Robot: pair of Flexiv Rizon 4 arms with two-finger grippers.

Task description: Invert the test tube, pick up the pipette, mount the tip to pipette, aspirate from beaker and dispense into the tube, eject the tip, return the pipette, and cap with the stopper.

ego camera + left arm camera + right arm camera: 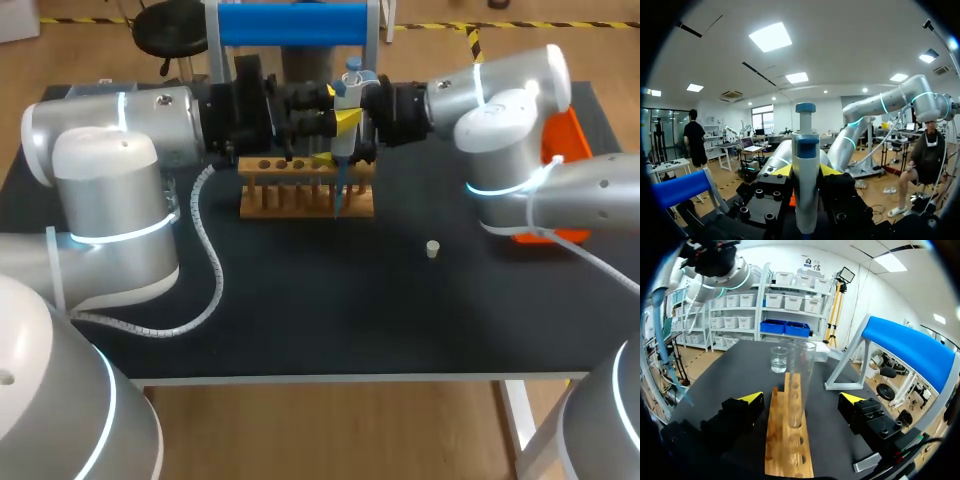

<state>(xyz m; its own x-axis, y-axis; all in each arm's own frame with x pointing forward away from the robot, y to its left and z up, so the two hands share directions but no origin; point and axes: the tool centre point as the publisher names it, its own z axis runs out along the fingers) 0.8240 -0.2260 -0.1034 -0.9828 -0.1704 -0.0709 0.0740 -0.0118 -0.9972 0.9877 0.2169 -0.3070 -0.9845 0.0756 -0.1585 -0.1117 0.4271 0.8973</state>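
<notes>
Head view, pipette: the left claw [344,118] holds the pipette [348,88] upright by its body. The blue tip [337,195] hangs straight below the claw, at the near side of the rack [300,200].
Head view, right arm: the right arm [500,110] comes in tilted downward, its wrist just beyond the left claw. The two are almost nose to nose, with little room between them.
Head view, stopper: the stopper [432,249] lies alone on the surface [300,320], well apart from both claws. I judge it is kept aside for capping.
Head view, edges: an orange box [565,140] sits at the surface's edge behind the right arm.
Left wrist view, grip: yellow fingers [782,171] press the pipette from both sides, with the plunger above the claw. The right arm stands straight ahead, so it blocks a forward push.
Right wrist view, right claw: the right claw [801,399] is spread wide and touches nothing. The tube [800,385] stands in the rack between its fingers, apart from both. The claw is drawing back from the tube.
Right wrist view, beaker: the beaker [779,359] is ahead of the claw, past the rack's end, with some liquid in it.
Right wrist view, tip: the tip is beside one finger and outside the tube.
Right wrist view, room: a blue stand [900,347] is close beside the claw's other finger, so that side is tight.
</notes>
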